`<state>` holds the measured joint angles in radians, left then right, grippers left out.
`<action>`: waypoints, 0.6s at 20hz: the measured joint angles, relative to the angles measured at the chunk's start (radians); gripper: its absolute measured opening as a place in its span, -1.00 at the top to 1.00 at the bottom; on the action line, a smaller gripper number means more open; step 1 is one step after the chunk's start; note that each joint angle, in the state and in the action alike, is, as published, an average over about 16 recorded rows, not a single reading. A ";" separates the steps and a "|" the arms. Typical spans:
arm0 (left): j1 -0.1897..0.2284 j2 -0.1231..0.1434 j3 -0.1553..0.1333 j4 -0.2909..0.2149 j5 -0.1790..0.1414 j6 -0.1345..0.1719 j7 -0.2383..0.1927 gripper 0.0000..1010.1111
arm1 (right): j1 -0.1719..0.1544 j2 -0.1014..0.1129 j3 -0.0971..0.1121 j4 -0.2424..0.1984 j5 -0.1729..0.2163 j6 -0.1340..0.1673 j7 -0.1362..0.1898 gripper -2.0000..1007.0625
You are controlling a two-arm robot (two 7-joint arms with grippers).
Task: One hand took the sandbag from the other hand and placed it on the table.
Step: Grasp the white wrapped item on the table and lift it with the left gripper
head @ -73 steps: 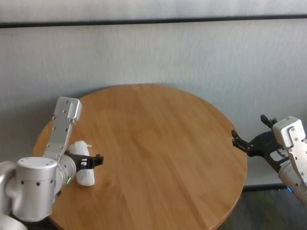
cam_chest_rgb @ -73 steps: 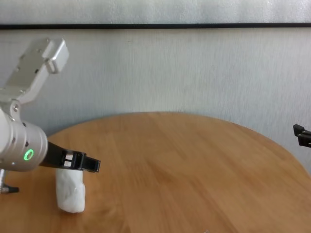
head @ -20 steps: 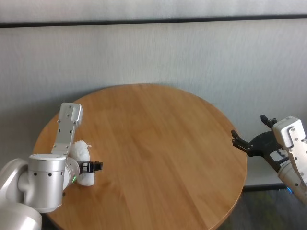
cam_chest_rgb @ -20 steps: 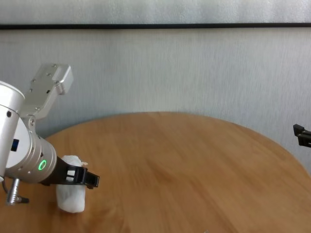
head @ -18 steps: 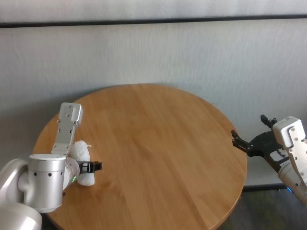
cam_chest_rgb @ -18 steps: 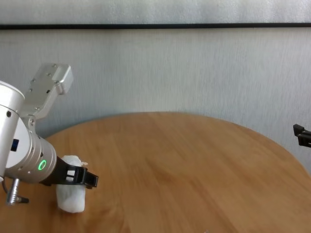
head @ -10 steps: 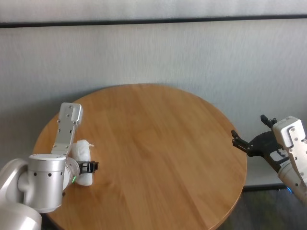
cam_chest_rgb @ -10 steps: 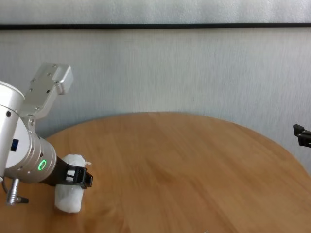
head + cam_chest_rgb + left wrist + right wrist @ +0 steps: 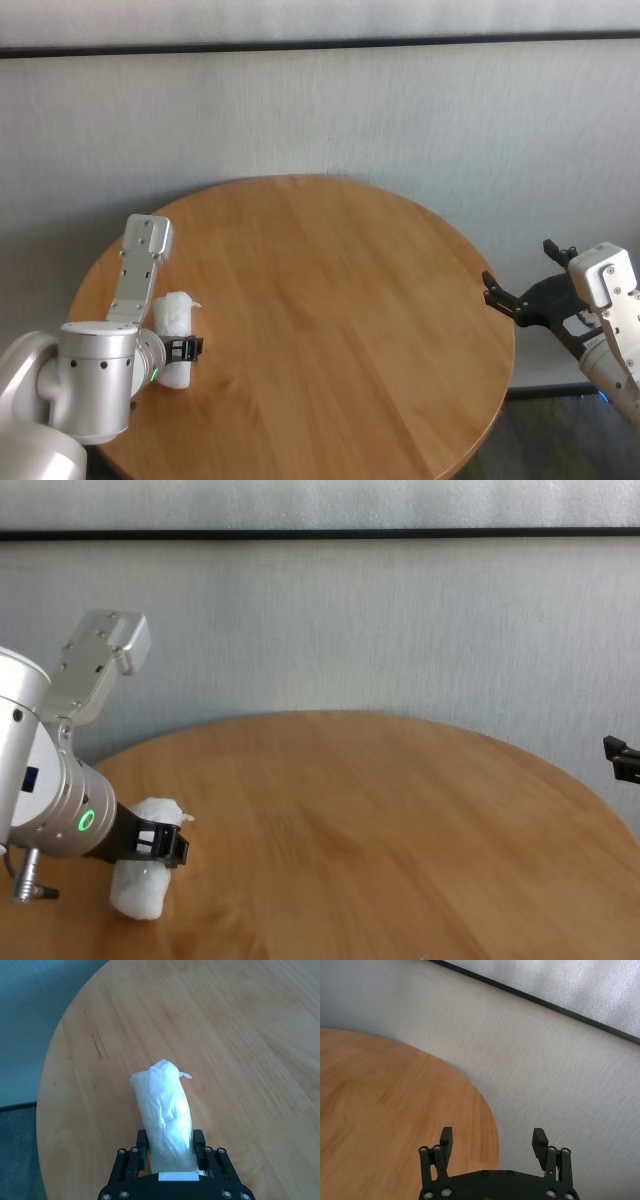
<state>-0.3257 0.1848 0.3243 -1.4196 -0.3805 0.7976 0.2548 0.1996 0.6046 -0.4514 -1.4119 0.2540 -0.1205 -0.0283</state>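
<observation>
The white crinkled sandbag (image 9: 172, 318) rests on the round wooden table (image 9: 330, 300) near its left edge. My left gripper (image 9: 186, 349), on the arm with the green light, is closing on the bag's middle. In the left wrist view the two black fingers (image 9: 142, 1146) press the sandbag (image 9: 165, 1105) from both sides, and the rest of it points away over the wood. In the chest view the sandbag (image 9: 148, 875) leans tilted under the left gripper (image 9: 168, 846). My right gripper (image 9: 520, 296) hangs open and empty beyond the table's right edge, and it also shows in the right wrist view (image 9: 492, 1142).
A grey wall with a dark rail runs behind the table. The table's edge (image 9: 490, 1125) lies just ahead of the right gripper. Bare wood spans the table's middle and right (image 9: 400, 830).
The left gripper has moved down and is closing on the sandbag, which has turned slightly. The right arm has not moved.
</observation>
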 joint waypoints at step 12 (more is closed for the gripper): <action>0.000 0.001 0.000 -0.001 0.000 0.000 0.000 -0.01 | 0.000 0.000 0.000 0.000 0.000 0.000 0.000 -0.99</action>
<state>-0.3255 0.1854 0.3247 -1.4201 -0.3807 0.7979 0.2549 0.1996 0.6046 -0.4514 -1.4119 0.2540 -0.1205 -0.0283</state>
